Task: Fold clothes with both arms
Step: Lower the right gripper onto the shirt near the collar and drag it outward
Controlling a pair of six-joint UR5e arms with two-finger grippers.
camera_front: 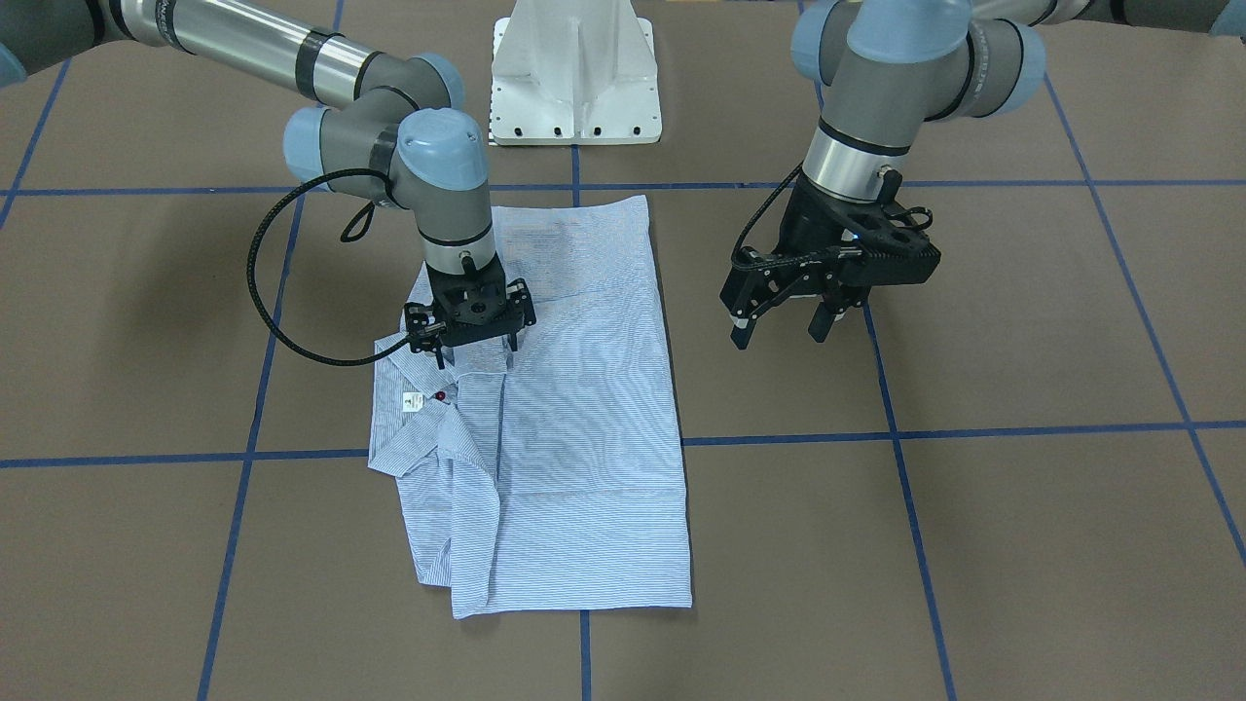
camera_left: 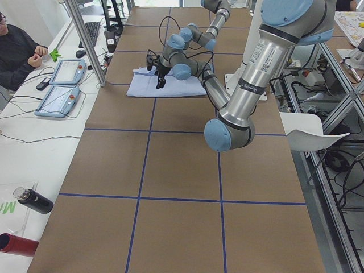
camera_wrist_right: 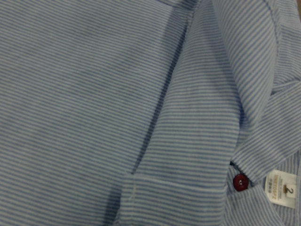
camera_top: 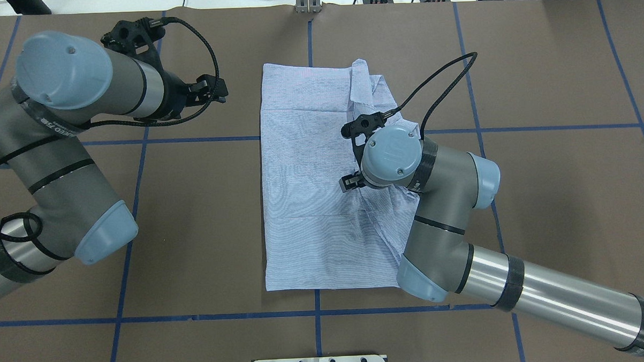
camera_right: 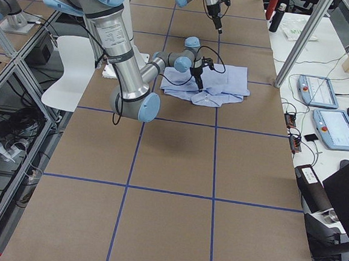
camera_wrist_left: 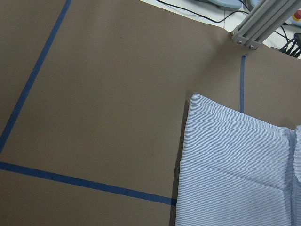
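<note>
The striped shirt [camera_front: 584, 428] lies folded into a long rectangle near the middle of the brown table [camera_front: 1022, 545], its smooth folded edge toward the robot's left and its collar [camera_front: 409, 443] and bunched layers toward the robot's right. Beside the collar, a white neck label [camera_front: 413, 401] and a small red button [camera_front: 441, 396] face up; the right wrist view shows both close up at the edge of a stitched placket. The right gripper [camera_front: 475, 352] points straight down onto the shirt just on the robot's side of the collar, its fingers spread apart with their tips at the cloth; whether they pinch any fabric I cannot tell. The left gripper [camera_front: 781, 333] hangs above bare table, off the shirt's smooth edge and clear of it, jaws wide and holding nothing. Blue tape lines [camera_front: 905, 487] cross the table, and the white pedestal base [camera_front: 574, 78] stands behind the shirt.
</note>
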